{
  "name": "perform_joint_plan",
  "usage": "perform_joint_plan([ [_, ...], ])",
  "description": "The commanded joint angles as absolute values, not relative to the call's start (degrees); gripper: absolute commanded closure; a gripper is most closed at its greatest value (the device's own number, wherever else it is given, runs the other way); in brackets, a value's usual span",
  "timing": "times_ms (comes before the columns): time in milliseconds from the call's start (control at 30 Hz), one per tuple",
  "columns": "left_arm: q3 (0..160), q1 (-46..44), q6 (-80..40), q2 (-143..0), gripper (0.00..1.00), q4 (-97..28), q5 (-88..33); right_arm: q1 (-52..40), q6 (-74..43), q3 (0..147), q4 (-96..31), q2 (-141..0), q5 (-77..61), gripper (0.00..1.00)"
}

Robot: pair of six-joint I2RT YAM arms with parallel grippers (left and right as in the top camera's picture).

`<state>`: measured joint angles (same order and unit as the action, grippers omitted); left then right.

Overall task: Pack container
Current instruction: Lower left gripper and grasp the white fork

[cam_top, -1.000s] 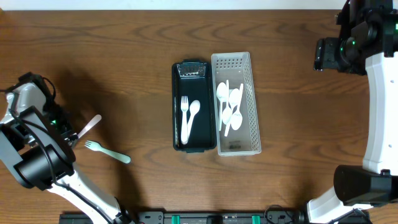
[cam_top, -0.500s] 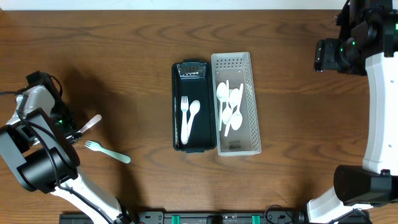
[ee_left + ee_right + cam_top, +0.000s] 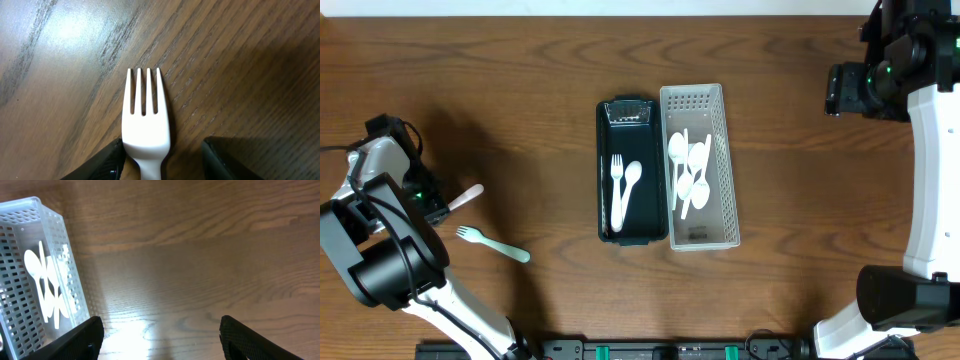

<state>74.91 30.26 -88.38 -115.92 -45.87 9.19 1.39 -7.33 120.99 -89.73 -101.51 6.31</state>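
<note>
A white plastic fork lies tines-forward on the wood between my left gripper's fingers. The left finger touches its neck and the right finger stands apart, so the gripper is open. In the overhead view this fork is at the far left by my left gripper. The black container at centre holds a white fork and a spoon. My right gripper is open and empty, high at the far right.
A pale green fork lies on the table below the white one. A white perforated basket with several white spoons stands right against the black container; its end shows in the right wrist view.
My left arm has shifted up and slightly right. The white fork has not moved with it. The right arm has not moved.
</note>
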Motion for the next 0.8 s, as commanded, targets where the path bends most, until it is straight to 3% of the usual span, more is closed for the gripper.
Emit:
perform_joint_plan([
  [0,71.0,30.2,-87.3,-121.1,0.48,-47.7,5.2,1.6,-6.8,120.9,-90.0,-101.6,7.1,0.23],
  [567,71.0,34.7,-87.0,-121.1,0.49,-47.9,5.1,1.6,-6.8,120.9,-90.6,-101.6,7.1,0.23],
  [767,71.0,34.7,-87.0,-121.1,0.66,-47.9,5.1,1.6,-6.8,120.9,-90.7,-101.6,7.1,0.23],
])
